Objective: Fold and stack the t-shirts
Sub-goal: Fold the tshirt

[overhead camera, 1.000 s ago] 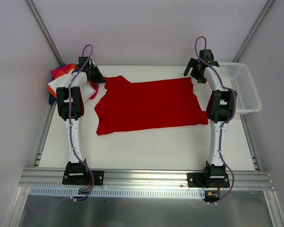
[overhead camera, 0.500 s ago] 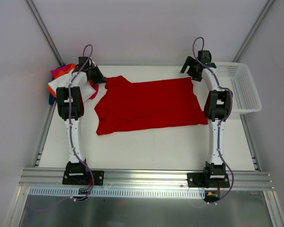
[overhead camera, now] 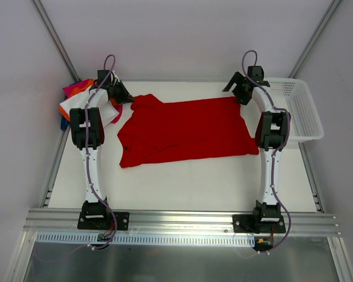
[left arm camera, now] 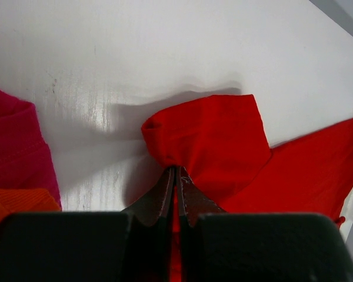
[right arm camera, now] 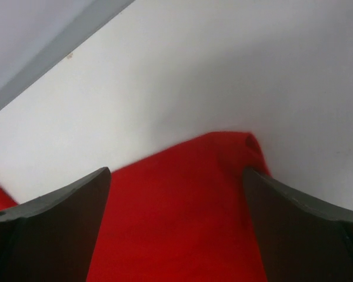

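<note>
A large red t-shirt (overhead camera: 185, 130) lies spread across the middle of the white table. My left gripper (overhead camera: 122, 94) is shut on the shirt's far left sleeve; the left wrist view shows the red cloth (left arm camera: 215, 144) bunched up at my closed fingertips (left arm camera: 177, 170). My right gripper (overhead camera: 235, 89) hangs open over the shirt's far right corner; in the right wrist view that red corner (right arm camera: 182, 211) lies between the wide-apart fingers (right arm camera: 53, 217). A pile of folded white, orange, magenta and blue t-shirts (overhead camera: 76, 100) sits at the far left, partly hidden by the left arm.
A white mesh basket (overhead camera: 303, 111) stands at the far right edge of the table. Magenta (left arm camera: 15, 153) and orange (left arm camera: 12, 202) folded cloth lie just left of my left gripper. Metal frame rails (overhead camera: 53, 35) run along the table's back corners.
My right gripper has moved a little down and left, settling over the shirt's far right corner. The left arm and the shirt have hardly moved.
</note>
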Robot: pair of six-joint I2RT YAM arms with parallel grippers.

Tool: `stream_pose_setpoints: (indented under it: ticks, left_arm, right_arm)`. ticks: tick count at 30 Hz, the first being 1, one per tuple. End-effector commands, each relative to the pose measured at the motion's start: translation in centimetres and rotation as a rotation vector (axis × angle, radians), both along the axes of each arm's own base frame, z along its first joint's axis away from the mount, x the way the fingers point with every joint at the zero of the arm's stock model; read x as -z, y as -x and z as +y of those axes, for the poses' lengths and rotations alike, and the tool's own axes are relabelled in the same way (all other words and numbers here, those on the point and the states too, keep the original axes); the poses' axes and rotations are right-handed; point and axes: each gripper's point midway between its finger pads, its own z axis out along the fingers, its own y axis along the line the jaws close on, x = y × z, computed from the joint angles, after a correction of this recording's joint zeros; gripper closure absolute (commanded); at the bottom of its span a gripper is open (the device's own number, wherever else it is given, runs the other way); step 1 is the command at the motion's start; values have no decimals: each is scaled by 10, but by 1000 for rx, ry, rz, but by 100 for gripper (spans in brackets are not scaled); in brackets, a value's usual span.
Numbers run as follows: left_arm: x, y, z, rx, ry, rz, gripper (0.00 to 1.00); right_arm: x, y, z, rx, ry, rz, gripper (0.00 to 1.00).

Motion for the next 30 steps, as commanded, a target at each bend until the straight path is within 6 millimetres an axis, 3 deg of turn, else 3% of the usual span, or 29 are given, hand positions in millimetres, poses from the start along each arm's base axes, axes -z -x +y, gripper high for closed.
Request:
stream_pose_setpoints:
  ticks: [1,2,8,20,30]
  left_arm:
    - [-58,-2,-2,19,22,-101,100]
    - [-59,-3,-2,20,24,-105,100]
    - [-66,-1,-3,26,31,-114,100]
    - [-60,-2,-10,38,38,-105,100]
    - [-59,-2,-8,39,33,-106,100]
  right_arm:
    - [42,31,-69,225,-63,195,1]
    - [46,34,-72,220,-37,210,1]
    - [12,40,-87,157,75,207,1]
    - [-38,27,-75,57,89,73,1]
    - [-49,39,-94,58,158,84,1]
